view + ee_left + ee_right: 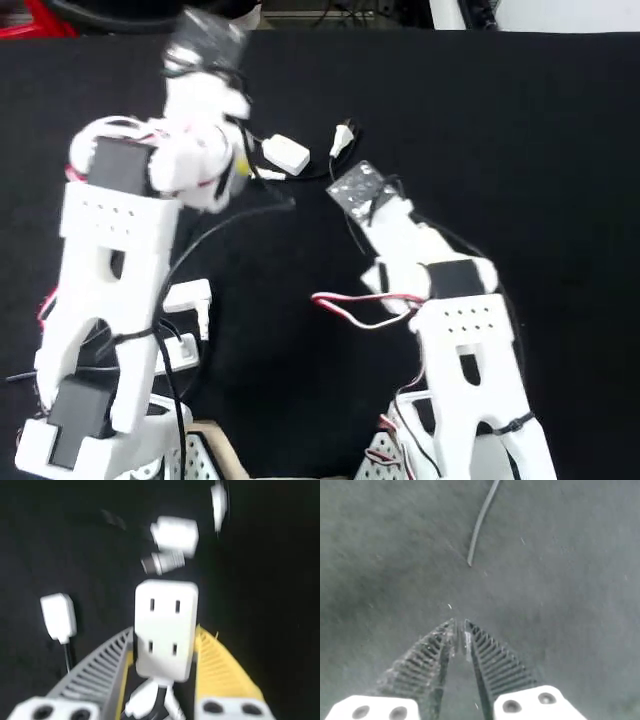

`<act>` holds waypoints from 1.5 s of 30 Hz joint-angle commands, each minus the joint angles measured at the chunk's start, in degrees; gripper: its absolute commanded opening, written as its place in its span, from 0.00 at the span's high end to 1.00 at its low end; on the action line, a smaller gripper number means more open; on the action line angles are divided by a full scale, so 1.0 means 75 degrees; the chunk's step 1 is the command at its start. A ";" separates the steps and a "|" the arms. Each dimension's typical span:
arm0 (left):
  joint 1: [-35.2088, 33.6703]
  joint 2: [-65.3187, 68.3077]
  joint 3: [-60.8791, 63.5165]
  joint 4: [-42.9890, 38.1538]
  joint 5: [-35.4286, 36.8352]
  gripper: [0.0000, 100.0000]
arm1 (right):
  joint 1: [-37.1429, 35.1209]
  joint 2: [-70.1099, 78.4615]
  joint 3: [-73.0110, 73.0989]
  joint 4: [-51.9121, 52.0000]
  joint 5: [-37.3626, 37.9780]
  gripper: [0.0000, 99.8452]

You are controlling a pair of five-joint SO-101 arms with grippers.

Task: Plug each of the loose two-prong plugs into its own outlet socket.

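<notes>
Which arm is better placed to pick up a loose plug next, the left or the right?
Right, probably. The right gripper is shut and empty, near the small white plug in the high view. The left gripper is clamped on the outlet block, so it is not free.

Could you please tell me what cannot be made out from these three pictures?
- Left wrist view: the white plug beyond the outlet block in the left gripper is blurred; its prongs are unreadable.
- Right wrist view: the cable runs off the edge, so where it leads is cut off.
- High view: the left arm covers part of the white piece beside it.
</notes>
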 commanded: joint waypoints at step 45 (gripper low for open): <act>0.0557 -0.4689 0.4319 -0.3528 0.1946 0.68 | 0.0445 -0.0053 -0.0018 0.0223 0.0223 0.90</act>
